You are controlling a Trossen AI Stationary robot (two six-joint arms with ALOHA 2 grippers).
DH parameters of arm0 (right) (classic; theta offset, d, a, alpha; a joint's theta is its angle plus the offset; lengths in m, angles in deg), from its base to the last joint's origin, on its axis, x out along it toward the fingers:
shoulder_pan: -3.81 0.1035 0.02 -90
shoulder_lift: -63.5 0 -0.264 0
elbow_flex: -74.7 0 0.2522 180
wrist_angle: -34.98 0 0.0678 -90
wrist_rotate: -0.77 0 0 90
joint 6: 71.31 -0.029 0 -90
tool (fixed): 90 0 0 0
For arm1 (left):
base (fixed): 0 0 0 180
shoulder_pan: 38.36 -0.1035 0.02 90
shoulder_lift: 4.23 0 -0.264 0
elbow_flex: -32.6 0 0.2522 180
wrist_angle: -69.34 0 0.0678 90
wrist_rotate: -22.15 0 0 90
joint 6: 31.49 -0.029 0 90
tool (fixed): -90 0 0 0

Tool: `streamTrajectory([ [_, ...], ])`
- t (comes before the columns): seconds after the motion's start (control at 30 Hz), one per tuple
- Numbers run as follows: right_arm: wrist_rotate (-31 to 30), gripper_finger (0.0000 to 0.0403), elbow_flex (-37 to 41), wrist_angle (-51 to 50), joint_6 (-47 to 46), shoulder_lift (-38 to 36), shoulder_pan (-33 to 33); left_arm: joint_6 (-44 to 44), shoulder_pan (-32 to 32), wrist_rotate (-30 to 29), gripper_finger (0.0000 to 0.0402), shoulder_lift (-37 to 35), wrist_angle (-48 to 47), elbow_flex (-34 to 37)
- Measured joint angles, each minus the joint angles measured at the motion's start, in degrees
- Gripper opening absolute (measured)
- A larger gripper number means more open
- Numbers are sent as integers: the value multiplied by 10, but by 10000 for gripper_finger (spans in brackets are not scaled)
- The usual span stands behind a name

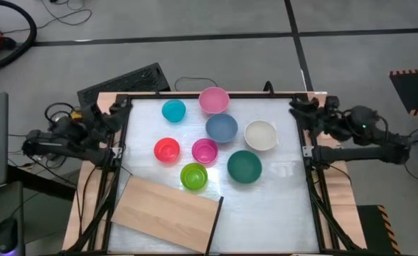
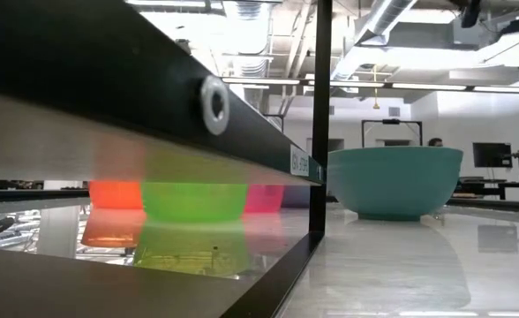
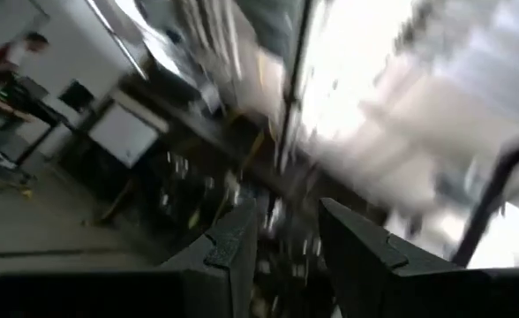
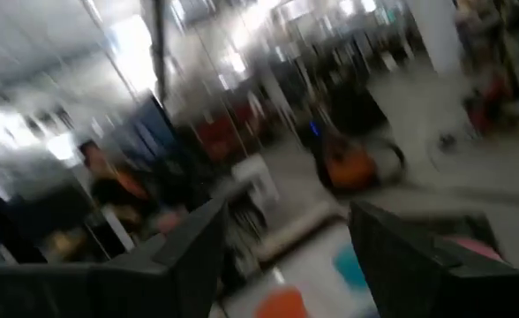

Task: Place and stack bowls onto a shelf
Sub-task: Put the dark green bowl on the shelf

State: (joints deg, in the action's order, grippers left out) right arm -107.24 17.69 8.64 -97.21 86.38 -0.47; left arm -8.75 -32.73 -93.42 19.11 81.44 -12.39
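Note:
Eight bowls stand rim-up on the white table in the high view: cyan point(image 1: 173, 110), light pink point(image 1: 214, 99), slate blue point(image 1: 222, 127), cream point(image 1: 260, 135), red-orange point(image 1: 167, 150), magenta point(image 1: 205, 151), lime green point(image 1: 193, 176) and the larger teal one point(image 1: 244, 166). The light-wood shelf point(image 1: 168, 212) sits askew at the near left, just in front of the lime bowl. My left arm point(image 1: 74, 135) is folded at the table's left edge, and its gripper point(image 3: 288, 238) is open. My right arm point(image 1: 347, 131) is folded at the right edge with its gripper point(image 4: 286, 243) open. Neither touches anything.
The black table frame point(image 1: 209, 95) runs round the white top. A black slab lies beyond the far left corner. In the low view a black frame bar point(image 2: 154, 97) crosses close in front, with the teal bowl point(image 2: 394, 181) to its right. Bare table shows near right.

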Motion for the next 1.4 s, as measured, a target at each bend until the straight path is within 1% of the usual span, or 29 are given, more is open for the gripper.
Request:
streamTrajectory([
  [0.1, 1, 265, -59, -123, -38, 66, 0, -7, 0, 26, 108, 56, -78, -61],
  [0.17, 14, 265, -90, -201, -54, 110, 2, -7, 0, 56, 108, 92, -129, -99],
  [0.23, 43, 265, -118, -273, -62, 155, 2, -4, 0, 99, 109, 123, -175, -137],
  [0.37, 121, 265, -151, -379, -70, 241, 4, 4, 0, 192, 109, 176, -273, -203],
  [0.47, 163, 265, -155, -419, -68, 301, 21, 4, 1, 227, 109, 208, -335, -241],
  [0.57, 175, 265, -155, -435, -55, 348, 49, 4, 1, 245, 109, 234, -355, -259],
  [0.63, 180, 265, -155, -432, -45, 371, 65, 2, 2, 271, 110, 250, -356, -263],
  [0.67, 180, 265, -155, -430, -42, 381, 72, 2, 2, 275, 112, 257, -358, -263],
  [0.7, 180, 265, -155, -426, -42, 388, 77, 2, 2, 264, 115, 262, -364, -263],
  [0.8, 180, 265, -155, -421, -42, 401, 91, 9, 1, 178, 121, 276, -411, -263],
  [0.87, 180, 265, -155, -418, -45, 402, 98, 4, 0, 147, 122, 286, -438, -263],
  [0.93, 180, 265, -155, -417, -57, 402, 101, -13, 1, 134, 123, 296, -443, -263],
  [1.07, 181, 265, -156, -414, -76, 397, 103, 19, 0, 133, 123, 314, -445, -263],
  [1.3, 181, 265, -156, -413, -92, 398, 103, 17, 0, 131, 123, 327, -447, -263],
  [1.37, 181, 265, -156, -412, -92, 402, 103, -4, -1, 150, 125, 330, -450, -262],
  [1.4, 181, 265, -156, -411, -89, 403, 103, -8, -4, 171, 129, 332, -450, -262],
])
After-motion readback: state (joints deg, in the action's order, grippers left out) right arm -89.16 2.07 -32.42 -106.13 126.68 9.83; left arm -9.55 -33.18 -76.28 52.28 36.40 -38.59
